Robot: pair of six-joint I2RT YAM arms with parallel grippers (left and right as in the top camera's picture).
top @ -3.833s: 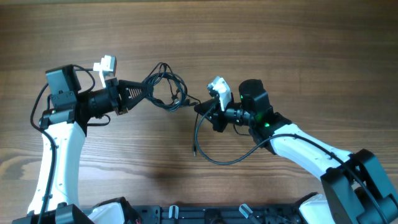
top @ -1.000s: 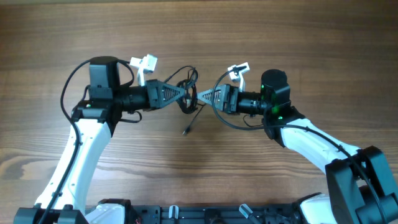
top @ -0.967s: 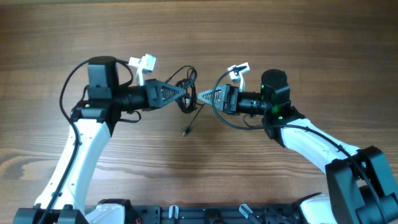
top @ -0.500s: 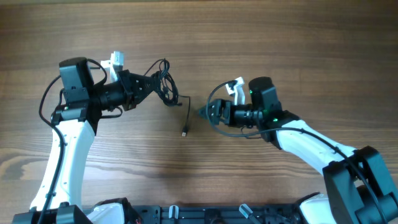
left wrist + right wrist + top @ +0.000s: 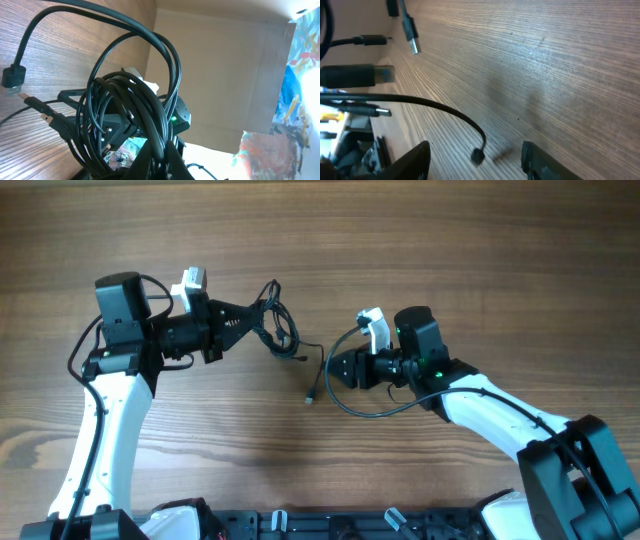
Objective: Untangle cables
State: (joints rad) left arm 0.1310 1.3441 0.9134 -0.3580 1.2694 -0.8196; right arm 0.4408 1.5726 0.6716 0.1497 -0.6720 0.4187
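While the left gripper (image 5: 240,322) stands clenched on the knot of thin black flexible cables (image 5: 274,330), holding the bundle off the brown wood-grain table (image 5: 450,250), the right gripper (image 5: 333,368) faces it from nearby. Its jaws are parted and nothing is clamped between them.

Step in hand, as judged: freeing one strand from the knot, with the left arm serving as anchor.

From the knot a loose black tail (image 5: 318,370) hangs above the table. It ends in a small plug (image 5: 310,398), just beside the right gripper's tip.

In the right wrist view a single thin black cord (image 5: 445,110) arcs across the gap between the two fingers. Its small rounded end (image 5: 478,156) lies between them, touching neither.

Next move, as judged: shut the right jaws on that cord near its end, then draw it away from the knot against the left grip. This calls for a centred pinch on a thin strand that could slip sideways out of the gap. Whether this cord runs back into the knot cannot be told.
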